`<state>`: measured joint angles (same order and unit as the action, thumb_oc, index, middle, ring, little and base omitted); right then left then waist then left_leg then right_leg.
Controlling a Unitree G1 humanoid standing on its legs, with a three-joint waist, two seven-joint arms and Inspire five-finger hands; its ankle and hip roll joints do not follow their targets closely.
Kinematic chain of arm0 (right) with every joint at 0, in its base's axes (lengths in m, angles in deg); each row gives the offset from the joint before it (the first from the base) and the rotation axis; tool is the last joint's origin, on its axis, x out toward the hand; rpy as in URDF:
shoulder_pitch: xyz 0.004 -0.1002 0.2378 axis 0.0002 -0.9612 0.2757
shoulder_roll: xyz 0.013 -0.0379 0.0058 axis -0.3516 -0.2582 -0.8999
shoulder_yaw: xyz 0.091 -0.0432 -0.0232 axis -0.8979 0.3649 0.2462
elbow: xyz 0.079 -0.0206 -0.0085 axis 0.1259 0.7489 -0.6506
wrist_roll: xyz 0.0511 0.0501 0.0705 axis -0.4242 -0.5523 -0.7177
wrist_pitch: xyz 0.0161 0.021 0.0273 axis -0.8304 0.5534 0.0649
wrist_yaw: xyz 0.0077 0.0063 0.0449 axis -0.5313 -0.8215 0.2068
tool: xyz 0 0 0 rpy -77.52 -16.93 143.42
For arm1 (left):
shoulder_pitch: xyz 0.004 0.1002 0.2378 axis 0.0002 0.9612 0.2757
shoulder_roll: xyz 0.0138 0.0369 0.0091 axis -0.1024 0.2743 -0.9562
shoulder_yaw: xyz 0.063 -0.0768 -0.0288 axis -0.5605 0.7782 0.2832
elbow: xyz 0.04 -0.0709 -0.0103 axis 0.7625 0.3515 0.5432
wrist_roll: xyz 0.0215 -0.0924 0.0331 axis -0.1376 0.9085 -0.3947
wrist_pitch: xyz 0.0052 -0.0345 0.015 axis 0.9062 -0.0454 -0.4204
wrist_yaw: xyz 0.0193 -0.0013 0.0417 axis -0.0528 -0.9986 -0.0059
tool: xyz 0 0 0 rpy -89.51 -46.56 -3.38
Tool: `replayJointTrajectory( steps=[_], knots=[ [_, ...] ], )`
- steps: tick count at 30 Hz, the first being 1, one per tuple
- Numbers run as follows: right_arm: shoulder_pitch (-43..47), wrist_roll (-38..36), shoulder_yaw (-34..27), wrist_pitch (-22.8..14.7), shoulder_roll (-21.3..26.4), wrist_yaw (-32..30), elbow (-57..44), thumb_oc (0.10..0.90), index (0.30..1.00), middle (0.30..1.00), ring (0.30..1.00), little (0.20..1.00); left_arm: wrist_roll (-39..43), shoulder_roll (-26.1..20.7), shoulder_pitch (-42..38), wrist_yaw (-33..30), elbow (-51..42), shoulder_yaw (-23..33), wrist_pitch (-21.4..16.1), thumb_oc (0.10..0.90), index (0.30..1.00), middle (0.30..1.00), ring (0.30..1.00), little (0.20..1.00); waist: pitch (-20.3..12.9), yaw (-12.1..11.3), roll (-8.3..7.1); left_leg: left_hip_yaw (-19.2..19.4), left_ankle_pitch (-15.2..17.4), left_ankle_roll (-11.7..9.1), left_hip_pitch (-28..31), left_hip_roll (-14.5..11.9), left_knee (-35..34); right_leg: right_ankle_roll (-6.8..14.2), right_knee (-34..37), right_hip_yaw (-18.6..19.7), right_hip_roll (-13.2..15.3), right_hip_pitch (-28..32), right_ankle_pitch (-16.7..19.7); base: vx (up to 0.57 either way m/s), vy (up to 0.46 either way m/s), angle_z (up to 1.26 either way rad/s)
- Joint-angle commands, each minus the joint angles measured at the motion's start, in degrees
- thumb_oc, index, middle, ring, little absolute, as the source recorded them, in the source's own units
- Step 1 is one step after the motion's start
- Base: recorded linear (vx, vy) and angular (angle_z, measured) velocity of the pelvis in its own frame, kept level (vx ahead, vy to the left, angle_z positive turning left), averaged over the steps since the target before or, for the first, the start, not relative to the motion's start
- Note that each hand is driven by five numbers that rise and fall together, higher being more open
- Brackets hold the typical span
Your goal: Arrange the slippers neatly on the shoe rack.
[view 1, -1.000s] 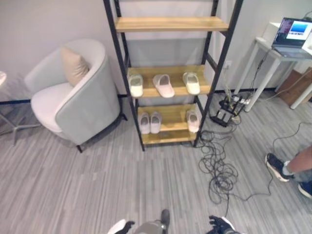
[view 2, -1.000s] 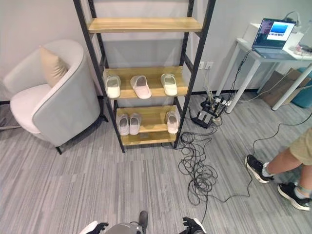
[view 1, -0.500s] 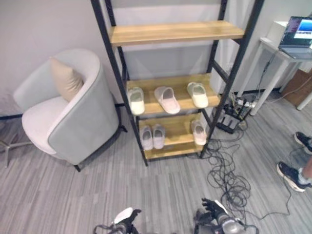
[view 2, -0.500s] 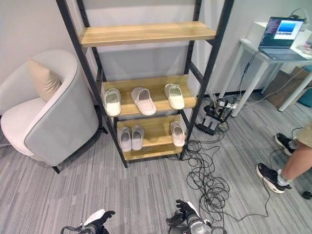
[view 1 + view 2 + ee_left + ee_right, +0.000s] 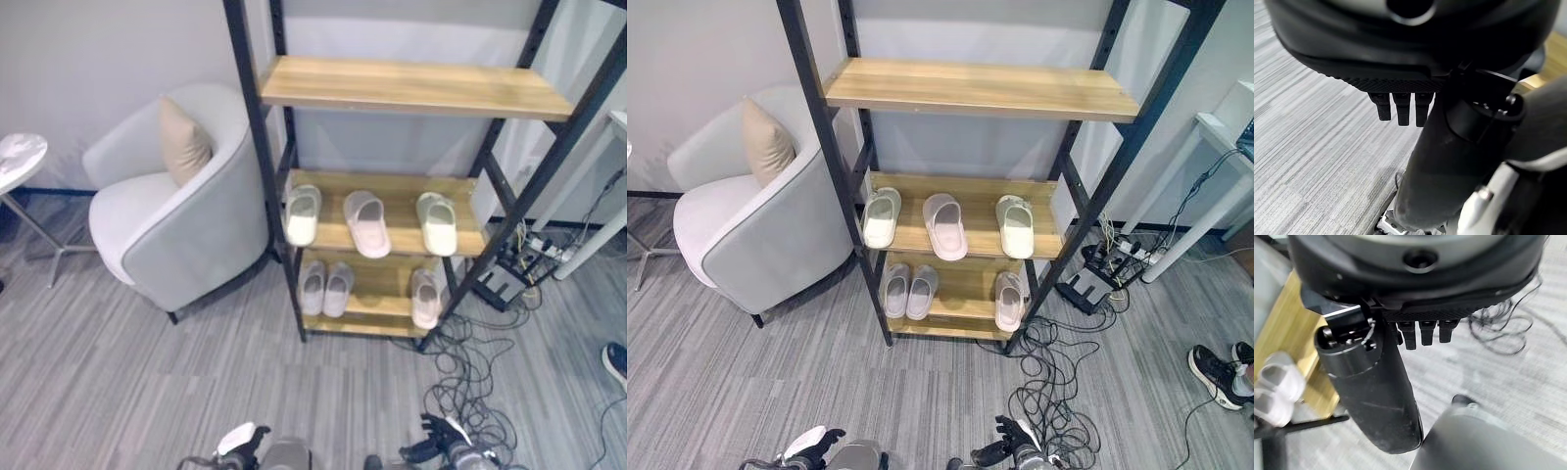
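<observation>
**Six slippers on the shoe rack, both robot hands low and empty**

The left robot hand (image 5: 238,443) and the right robot hand (image 5: 441,454) hang near the grey plank floor (image 5: 118,372), well short of the shoe rack (image 5: 411,88), which stands ahead of them against the wall. In each wrist view the fingers (image 5: 1398,106) appear as short dark stubs, though they are spread open; the right fingers (image 5: 1422,332) look the same. Neither holds anything.

All the slippers sit on the rack's two lower wooden shelves. On the middle shelf, a cream slipper (image 5: 302,214) lies ahead of the left robot hand, a pink slipper (image 5: 366,222) sits between the two hands' lines and is turned slightly askew, and another cream slipper (image 5: 437,223) lies ahead of the right robot hand. On the bottom shelf, a pair of pale slippers (image 5: 325,288) rests side by side, touching (toes toward the wall), and a single pale slipper (image 5: 424,298) lies apart from them at the right-hand end. The top shelf (image 5: 411,86) is bare wood.

A grey armchair (image 5: 186,225) with a tan cushion (image 5: 182,142) stands beyond the left robot hand, beside the rack. A tangle of black cables (image 5: 470,372) lies on the floor just ahead of the right robot hand.
</observation>
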<state>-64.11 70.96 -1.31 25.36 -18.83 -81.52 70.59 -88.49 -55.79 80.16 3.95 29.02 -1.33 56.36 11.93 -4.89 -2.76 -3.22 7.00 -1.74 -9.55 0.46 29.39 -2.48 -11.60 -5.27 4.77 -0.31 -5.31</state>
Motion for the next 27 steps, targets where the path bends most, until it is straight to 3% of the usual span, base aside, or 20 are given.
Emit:
replayJointTrajectory(
  steps=[1,3,6,7,14,15,17,19,21,23,27],
  knots=[
    [0.54,-1.72,-0.14,-1.86,2.55,-0.32,-1.72,0.8,0.9,0.9,0.9,0.9,0.44,2.68,-0.62,-0.89,-6.58,-0.05,-2.41,0.8,0.9,0.9,0.9,0.9,-0.49,-1.05,3.71,2.59,-7.31,1.33,0.04,1.76,-11.72,6.53,1.62,0.59,-1.88,1.62,1.38,0.17,-0.094,0.32],
    [0.24,-1.22,-0.17,-1.84,2.25,-0.25,-0.69,0.8,0.9,0.9,0.9,0.9,0.29,2.9,-0.21,-0.61,-4.89,0.33,-2.24,0.8,0.9,0.9,0.9,0.9,-0.99,-1.49,4.05,-2.73,-7.57,1.07,2.25,4.67,-14.04,6.33,1.61,0.56,-2.55,2.04,1.47,0.17,-0.107,-0.11],
    [-0.36,-1.37,-1.11,-1.71,2.04,-0.04,0.21,0.8,0.9,0.9,0.9,0.9,0.51,3.25,0.28,-0.41,-3.34,1.11,-2.04,0.8,0.9,0.9,0.9,0.9,-1.93,-0.77,4.22,-2.39,-6.77,1.37,4.52,4.68,-17.37,6.4,2.61,-0.12,-2.37,3.21,1.25,0.12,-0.048,-0.1],
    [-8.63,-12.92,-8.98,0.86,-1.48,4.74,5.13,0.8,0.9,0.9,0.9,0.9,23.05,4.78,2.74,10.37,5.88,16.68,-0.23,0.8,0.9,0.9,0.9,0.9,-1.51,3.28,-0.14,8.48,-7.43,-2.37,1.52,-3.51,-17.37,5.47,11.45,-0.69,-2.62,6.09,2.0,0.08,-0.016,0.0],
    [-9.18,-12.96,-9.17,0.52,-0.51,3.19,4.93,0.8,0.9,0.9,0.9,0.9,21.34,5.25,2.13,9.03,1.29,12.45,-1.18,0.8,0.9,0.9,0.9,0.9,-0.98,4.48,1.31,7.17,-9.7,-3.12,2.86,-4.37,-19.16,4.58,13.24,-0.52,-3.36,7.64,2.43,-0.06,-0.075,-0.11],
    [-9.32,-16.8,-10.77,-0.24,0.24,2.84,2.42,0.8,0.9,0.9,0.9,0.9,21.34,4.82,1.5,9.32,-4.63,9.27,-2.47,0.8,0.9,0.9,0.9,0.9,-0.21,4.9,1.52,6.34,-9.36,-3.02,1.17,-2.49,-16.6,4.64,13.37,-0.49,-2.76,7.42,2.87,-0.06,-0.053,0.05],
    [-9.17,-17.3,-10.81,-0.64,1.06,2.09,0.09,0.8,0.9,0.9,0.9,0.9,19.64,3.53,0.79,9.52,-12.47,5.08,-3.52,0.8,0.9,0.9,0.9,0.9,0.15,4.95,2.56,5.62,-9.52,-2.13,-0.27,1.02,-17.87,4.75,13.23,-0.14,-3.22,7.03,3.08,-0.02,-0.055,0.06],
    [-9.43,-15.33,-10.17,-0.96,2.06,1.29,-1.64,0.8,0.9,0.9,0.9,0.9,17.67,1.75,1.34,10.91,-20.35,2.17,-4.38,0.8,0.9,0.9,0.9,0.9,-0.19,4.83,3.87,8.69,-11.14,-0.66,-0.93,2.71,-22.43,4.9,13.66,0.21,-4.62,7.48,3.08,0.09,-0.042,0.06],
    [-8.78,-12.3,-9.09,-1.25,2.91,0.37,-2.54,0.8,0.9,0.9,0.9,0.9,15.82,-0.37,2.88,11.86,-26.99,0.89,-5.03,0.8,0.9,0.9,0.9,0.9,-0.48,3.0,4.74,9.54,-13.44,-0.33,-2.76,4.66,-24.73,4.95,13.48,1.82,-6.42,8.16,2.67,0.18,-0.071,-0.05],
    [-6.51,-10.6,-7.88,-1.45,3.3,0.2,-3.27,0.8,0.9,0.9,0.9,0.9,14.19,-2.22,3.6,12.97,-31.68,-0.05,-5.65,0.8,0.9,0.9,0.9,0.9,-1.04,0.4,4.84,7.66,-13.83,-0.12,-2.81,5.98,-25.89,4.88,12.97,4.58,-8.05,9.3,1.54,0.19,-0.061,-0.39],
    [-4.73,-8.48,-6.77,-1.33,2.93,-0.14,-2.09,0.8,0.9,0.9,0.9,0.9,11.4,-3.32,1.77,13.16,-36.61,-1.81,-6.48,0.8,0.9,0.9,0.9,0.9,-2.49,-0.23,3.68,8.5,-12.94,2.07,-0.19,6.53,-26.56,5.16,10.14,4.91,-7.94,10.77,-0.05,0.3,-0.015,-0.8]
  ],
)
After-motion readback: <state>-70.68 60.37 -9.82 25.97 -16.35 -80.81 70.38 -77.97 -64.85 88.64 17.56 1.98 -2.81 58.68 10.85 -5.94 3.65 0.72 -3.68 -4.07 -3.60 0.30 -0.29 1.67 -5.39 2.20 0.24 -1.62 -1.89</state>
